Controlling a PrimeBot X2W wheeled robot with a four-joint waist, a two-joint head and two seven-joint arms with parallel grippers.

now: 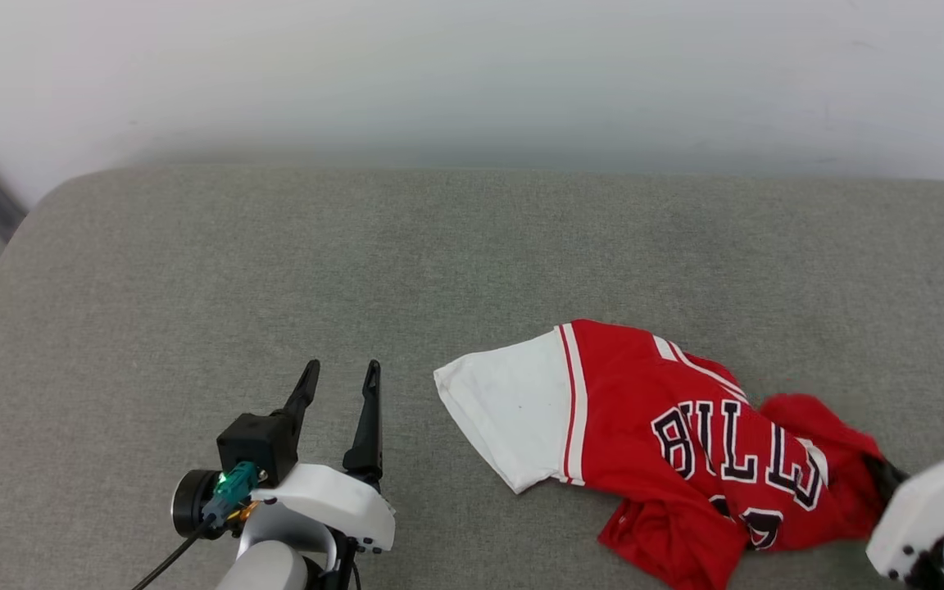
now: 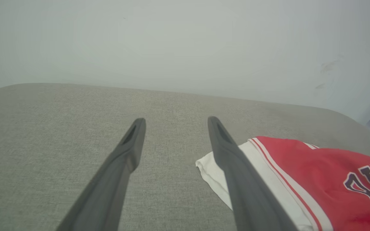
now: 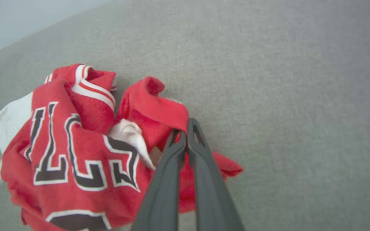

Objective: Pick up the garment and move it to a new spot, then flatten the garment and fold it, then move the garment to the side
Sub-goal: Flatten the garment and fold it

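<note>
The red Bulls jersey (image 1: 685, 426) lies crumpled on the right-hand part of the grey fabric-covered bench (image 1: 275, 246). One white sleeve (image 1: 513, 410) is spread flat towards the middle, and the lettered chest is bunched into folds. It looks light, soft and limp, so it will probably sag and trail from any single hold and slide easily over the cloth surface. A hem edge or shoulder seam would likely give a surer grip than a loose middle fold. The right gripper (image 3: 185, 134) has its fingers (image 3: 202, 166) pressed together, pinching a red fold at the jersey's right end. The left gripper (image 1: 339, 373) hovers near the white sleeve with its fingers spread and holding nothing. There is one garment, one bench and two grippers, with a pale wall (image 1: 472, 74) behind.
</note>
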